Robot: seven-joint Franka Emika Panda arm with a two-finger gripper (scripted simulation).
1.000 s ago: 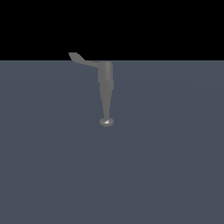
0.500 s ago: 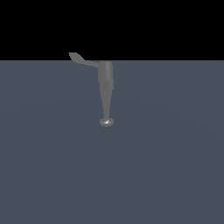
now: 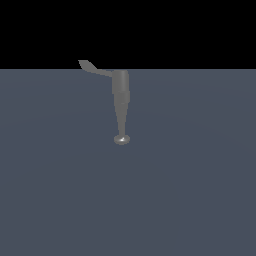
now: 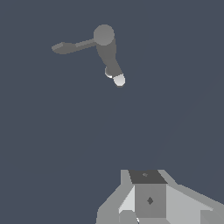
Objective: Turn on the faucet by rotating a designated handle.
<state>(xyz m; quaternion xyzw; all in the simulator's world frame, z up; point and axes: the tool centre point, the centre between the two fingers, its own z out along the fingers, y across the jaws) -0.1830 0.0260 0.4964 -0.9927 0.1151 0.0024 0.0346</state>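
The faucet, a dull-grey fixture with a cylindrical body tapering to a narrow stem and a small shiny round end, stands alone on the flat slate-blue floor, near the centre of the exterior view. Its handle, a thin bent lever with a flattened paddle tip, projects from the top of the body toward the exterior view's left. Rigid and probably slick metal, the lever looks best pushed or pinched at the paddle, far from the pivot, where leverage is greatest. The tool shows only in the wrist view, well apart from the faucet and handle; its fingertips are cut off, so its opening cannot be told. The arm is absent from the exterior view.
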